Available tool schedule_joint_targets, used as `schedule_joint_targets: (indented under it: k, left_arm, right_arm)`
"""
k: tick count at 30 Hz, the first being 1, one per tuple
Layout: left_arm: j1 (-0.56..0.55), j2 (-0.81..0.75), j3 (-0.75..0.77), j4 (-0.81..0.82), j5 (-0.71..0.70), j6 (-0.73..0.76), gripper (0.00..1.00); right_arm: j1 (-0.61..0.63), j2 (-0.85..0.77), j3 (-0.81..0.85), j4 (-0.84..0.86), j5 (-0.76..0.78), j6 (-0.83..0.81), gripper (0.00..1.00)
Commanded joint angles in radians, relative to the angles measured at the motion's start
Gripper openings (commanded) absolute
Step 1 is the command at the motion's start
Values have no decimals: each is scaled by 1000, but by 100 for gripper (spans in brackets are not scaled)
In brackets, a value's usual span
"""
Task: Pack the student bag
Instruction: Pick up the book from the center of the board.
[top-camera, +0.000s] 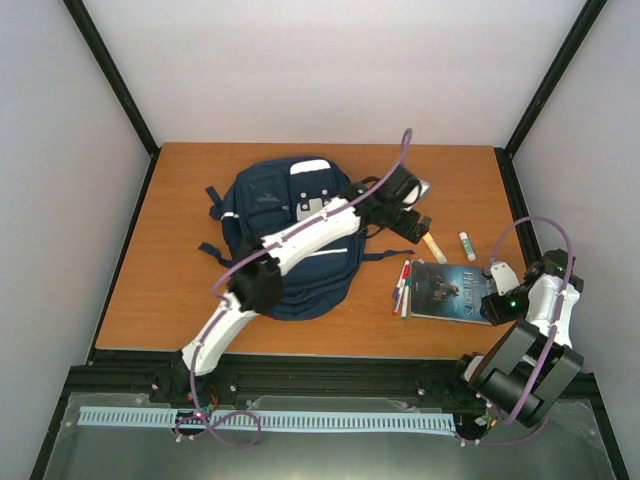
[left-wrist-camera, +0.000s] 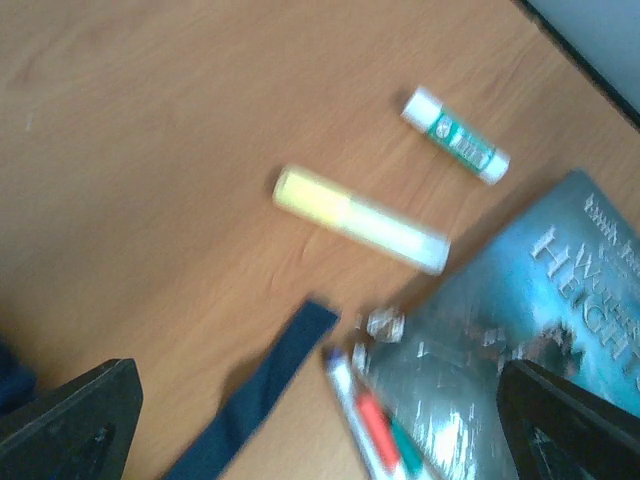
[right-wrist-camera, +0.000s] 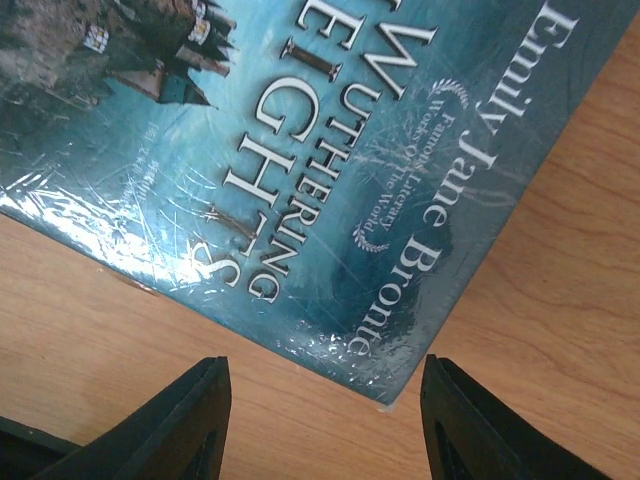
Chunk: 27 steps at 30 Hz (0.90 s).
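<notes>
The navy student bag (top-camera: 285, 240) lies flat on the table's left-middle, white label at its top. My left arm reaches across it. My left gripper (top-camera: 418, 226) is open and empty, hovering right of the bag above a yellow highlighter (top-camera: 434, 247). In the left wrist view the open gripper (left-wrist-camera: 320, 435) is over a bag strap (left-wrist-camera: 265, 395) and several pens (left-wrist-camera: 375, 420), with the highlighter (left-wrist-camera: 360, 220) ahead. My right gripper (top-camera: 492, 298) is open at the near right corner of a teal book (top-camera: 452, 292). In the right wrist view that book corner (right-wrist-camera: 400, 370) lies between the open fingers of the gripper (right-wrist-camera: 325, 420).
A white and green glue stick (top-camera: 467, 245) lies right of the highlighter and also shows in the left wrist view (left-wrist-camera: 456, 135). The pens (top-camera: 403, 288) lie along the book's left edge. A grey flat camera mount shows on the left gripper. Black frame posts border the table.
</notes>
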Motion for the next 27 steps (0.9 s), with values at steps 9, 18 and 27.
schedule_joint_targets:
  k: [9, 18, 27]
  left_arm:
    - [-32, 146, 170, 20, 123, 50, 100]
    - [-32, 314, 301, -1, 257, 55, 100]
    - [-34, 392, 317, 25, 433, 66, 98]
  right_arm:
    - [-14, 63, -40, 7, 60, -22, 56]
    - [-15, 77, -84, 21, 82, -22, 60]
    - [-14, 124, -116, 79, 94, -28, 62]
